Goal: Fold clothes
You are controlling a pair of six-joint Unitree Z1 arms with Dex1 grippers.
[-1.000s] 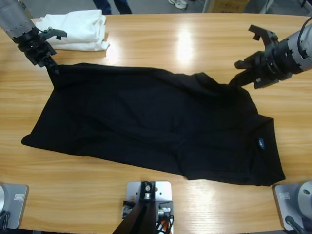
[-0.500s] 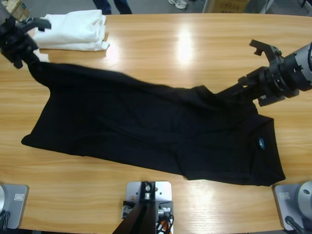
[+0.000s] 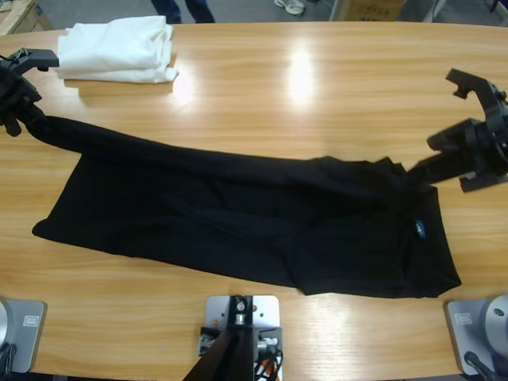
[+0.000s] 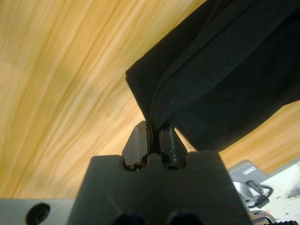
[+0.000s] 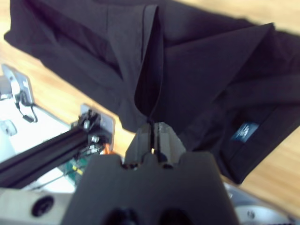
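One black polo shirt is seen spread across the wooden table, its lower edge lying flat toward the near side of the table in the high view and a small blue tag showing near its right end. No container is seen; the shirt and the pile rest directly on the table. Two grippers are counted, one at each end of the shirt's far edge. The right gripper is seen clamped on a ridge of black fabric, its jaws pressed together with the cloth caught between them; in the high view it sits at the table's right edge, where the shirt is drawn up into a taut point. The left gripper is likewise closed on a folded hem of the shirt, and in the high view it is found at the table's left edge, with the fabric stretched out toward it in a narrow strip. Farthest back, one white folded garment pile lies near the far left corner, apart from the shirt.
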